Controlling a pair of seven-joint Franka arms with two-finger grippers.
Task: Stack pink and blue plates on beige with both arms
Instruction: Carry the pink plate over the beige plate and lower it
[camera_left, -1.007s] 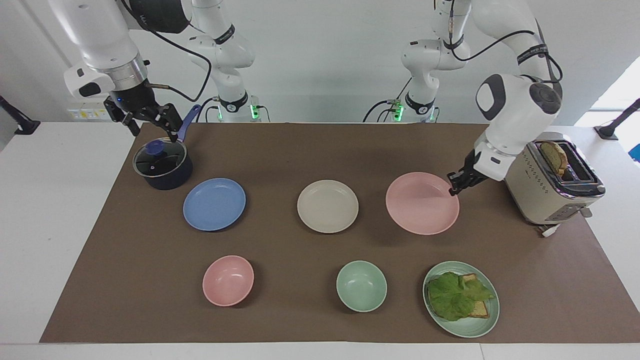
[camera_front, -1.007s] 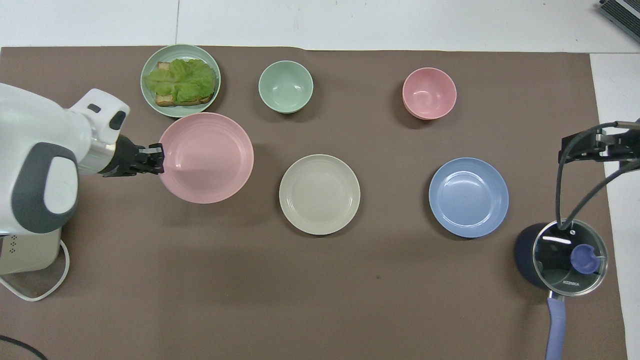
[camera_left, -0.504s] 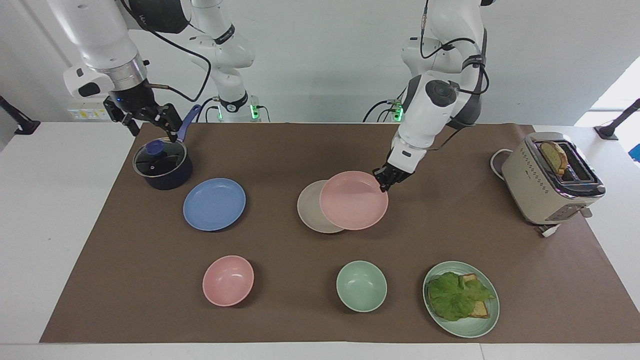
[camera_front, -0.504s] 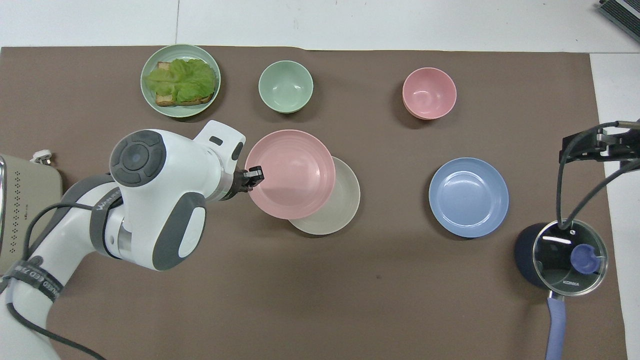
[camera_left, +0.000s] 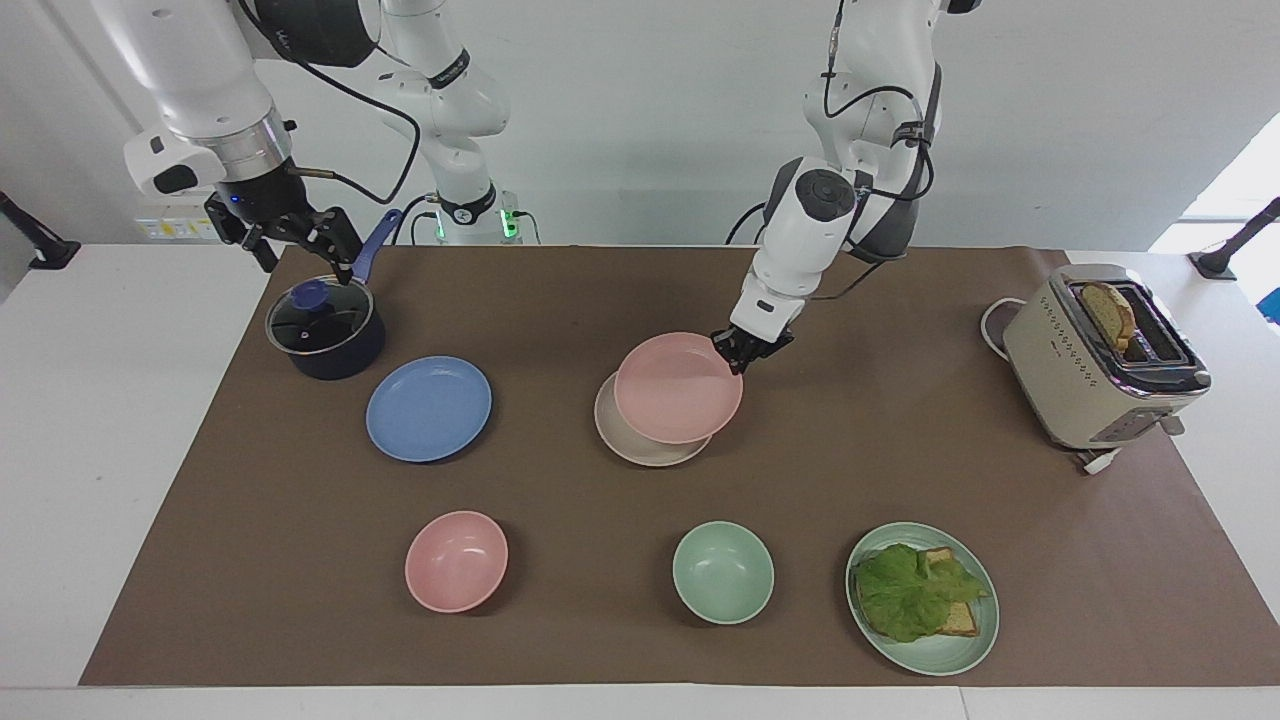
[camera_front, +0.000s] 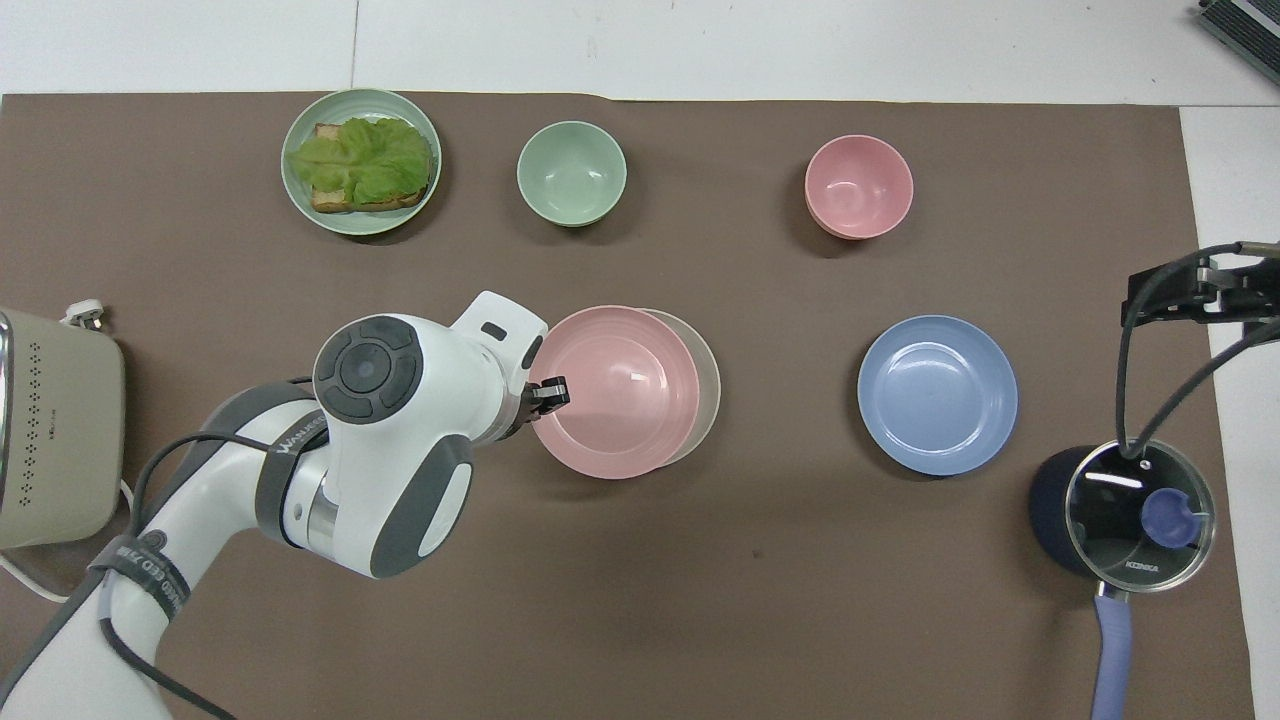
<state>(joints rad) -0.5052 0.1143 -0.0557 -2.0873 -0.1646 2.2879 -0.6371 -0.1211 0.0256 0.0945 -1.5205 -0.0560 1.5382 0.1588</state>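
My left gripper (camera_left: 738, 352) (camera_front: 553, 392) is shut on the rim of the pink plate (camera_left: 678, 388) (camera_front: 612, 392). The plate hangs over the beige plate (camera_left: 640, 452) (camera_front: 706, 378) and covers most of it; only a crescent of beige shows. I cannot tell whether the two plates touch. The blue plate (camera_left: 429, 408) (camera_front: 937, 394) lies flat on the mat beside them, toward the right arm's end. My right gripper (camera_left: 303, 243) waits open and empty, up over the pot.
A dark pot with a glass lid (camera_left: 325, 325) stands at the right arm's end, a toaster (camera_left: 1100, 360) at the left arm's end. Farther from the robots lie a pink bowl (camera_left: 456, 560), a green bowl (camera_left: 722, 572) and a green plate with toast and lettuce (camera_left: 922, 598).
My left arm has carried the pink plate from near the toaster to over the beige plate, which is now mostly covered. The right arm has not moved.
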